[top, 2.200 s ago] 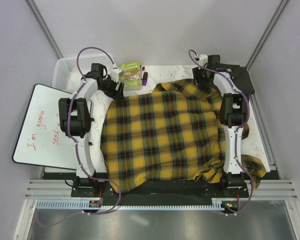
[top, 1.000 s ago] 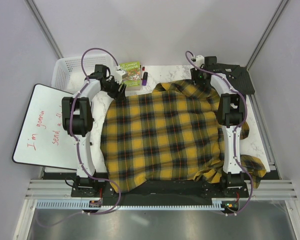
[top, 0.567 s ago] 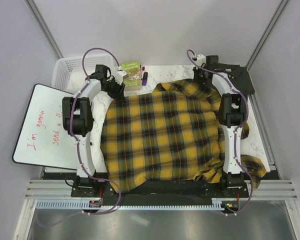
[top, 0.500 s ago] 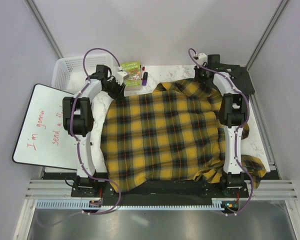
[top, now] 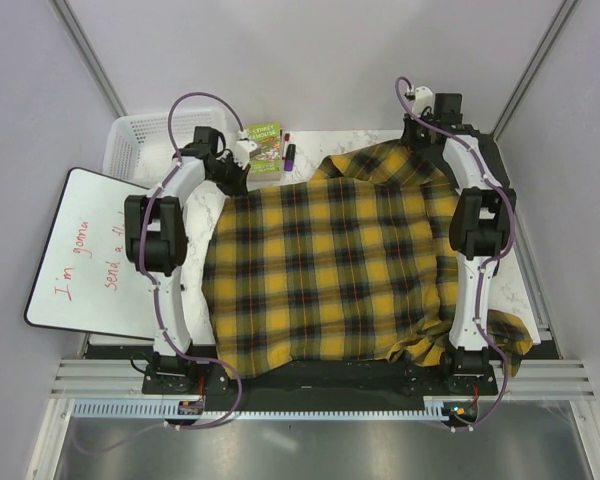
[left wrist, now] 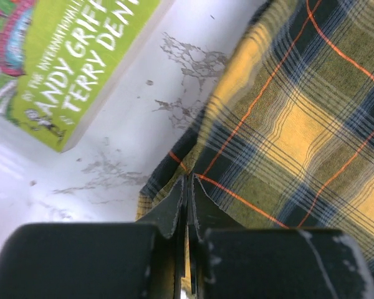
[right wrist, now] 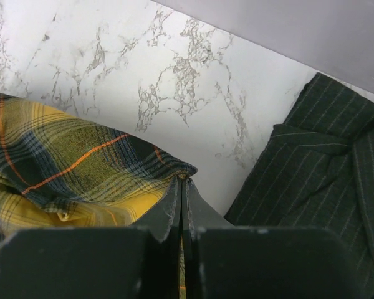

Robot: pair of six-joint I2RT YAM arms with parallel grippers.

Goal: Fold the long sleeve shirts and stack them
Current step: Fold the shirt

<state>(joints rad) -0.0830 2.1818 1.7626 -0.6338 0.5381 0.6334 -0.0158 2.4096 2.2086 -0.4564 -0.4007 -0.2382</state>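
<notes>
The yellow-and-black plaid shirt (top: 330, 270) lies spread over the marble table (top: 310, 140). At its far left corner, my left gripper (top: 236, 180) is shut on the shirt's edge (left wrist: 237, 156), its fingertips (left wrist: 187, 184) pinched together over the cloth. My right gripper (top: 427, 135) is shut on the shirt's far right corner (right wrist: 81, 168), with the jaws (right wrist: 182, 184) pressed tight on the tip. The dark charcoal shirt (right wrist: 324, 168) lies just to the right of that corner. In the top view my right arm largely hides it.
A green book (top: 262, 146) (left wrist: 68, 62) and markers (top: 288, 152) lie at the back, close to my left gripper. A white basket (top: 140, 140) and a whiteboard (top: 85, 250) sit at the left. One plaid sleeve (top: 500, 335) bunches at the near right.
Both grippers have shut on the plaid shirt's far corners. My right arm has moved toward the back edge, drawing the far right corner with it.
</notes>
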